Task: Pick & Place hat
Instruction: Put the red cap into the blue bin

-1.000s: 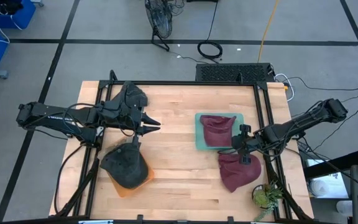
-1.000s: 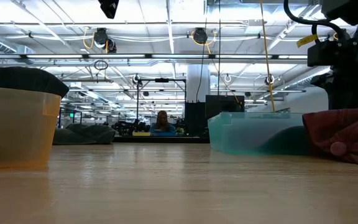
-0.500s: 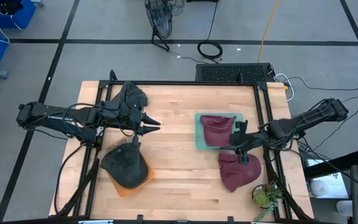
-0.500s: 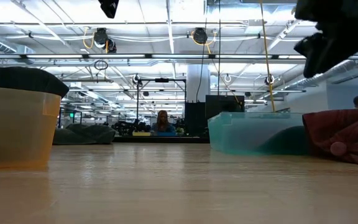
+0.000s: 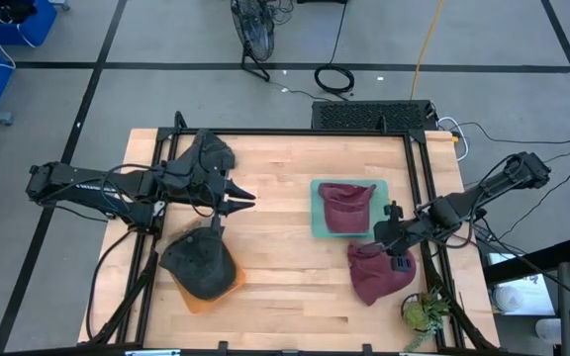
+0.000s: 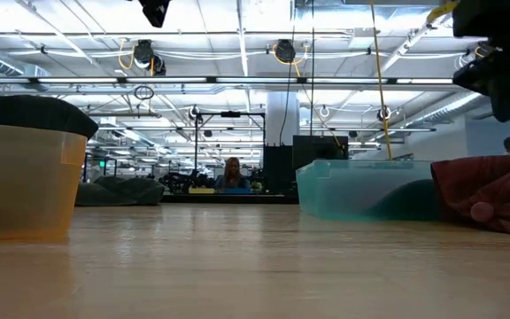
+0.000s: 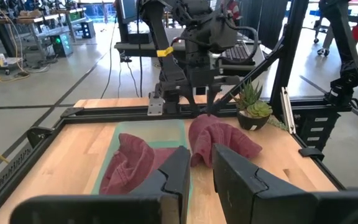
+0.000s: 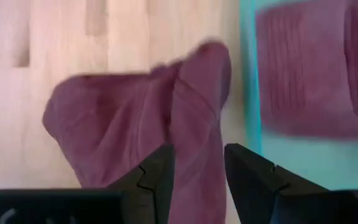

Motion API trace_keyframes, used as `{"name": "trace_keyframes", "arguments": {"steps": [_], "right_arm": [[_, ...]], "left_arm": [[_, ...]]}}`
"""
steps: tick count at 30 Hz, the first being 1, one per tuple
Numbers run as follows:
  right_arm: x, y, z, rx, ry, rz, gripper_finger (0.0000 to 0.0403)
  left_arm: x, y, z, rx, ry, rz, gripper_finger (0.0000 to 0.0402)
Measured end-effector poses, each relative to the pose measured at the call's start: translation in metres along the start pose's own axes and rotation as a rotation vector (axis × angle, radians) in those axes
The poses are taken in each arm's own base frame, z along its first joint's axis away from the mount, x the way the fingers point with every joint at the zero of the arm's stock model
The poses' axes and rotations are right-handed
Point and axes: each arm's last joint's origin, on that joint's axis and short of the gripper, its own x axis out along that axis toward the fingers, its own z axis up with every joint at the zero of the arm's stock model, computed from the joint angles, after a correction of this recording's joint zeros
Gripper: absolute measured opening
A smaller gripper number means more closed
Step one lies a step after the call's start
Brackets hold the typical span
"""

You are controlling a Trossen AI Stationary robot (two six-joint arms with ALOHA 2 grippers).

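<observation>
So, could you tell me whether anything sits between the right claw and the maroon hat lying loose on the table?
Nothing visible does. The right claw, fingers apart, hangs directly over the loose maroon hat, beside the teal tray.

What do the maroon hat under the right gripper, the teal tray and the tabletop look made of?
The maroon hat looks like soft woven fabric: it slumps in folds, matte. The teal tray looks like translucent plastic, smooth, light passing through its wall. The tabletop looks like pale wood planks with visible grain and joints, probably butcher block with a light finish.
</observation>
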Motion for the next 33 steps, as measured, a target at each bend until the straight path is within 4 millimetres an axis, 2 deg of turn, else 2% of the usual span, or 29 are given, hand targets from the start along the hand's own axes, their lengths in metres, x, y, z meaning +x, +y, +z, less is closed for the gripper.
{"name": "trace_keyframes", "arguments": {"steps": [6, 13, 20, 26, 33], "right_arm": [[0.0, -0.001, -0.008, 0.151, 0.124, 0.04, 0.0126], [-0.001, 0.002, -0.009, 0.271, 0.136, 0.066, 0.0126], [0.001, 0.014, -0.011, 0.369, 0.144, 0.09, 0.0126], [0.013, 0.025, -0.013, 0.394, 0.211, 0.053, 0.0126], [0.032, 0.032, -0.015, 0.403, 0.366, 0.034, 0.0126]], "left_arm": [[0.0, 0.0, 0.0, 0.008, 0.005, 0.01, 0.0072], [0.0, 0.001, 0.001, 0.033, -0.01, 0.028, 0.0072], [0.0, 0.001, 0.005, 0.089, -0.05, 0.031, 0.0072], [0.0, 0.001, 0.006, 0.142, -0.061, 0.034, 0.0072], [0.0, 0.001, 0.008, 0.16, -0.083, 0.036, 0.0072]]}}
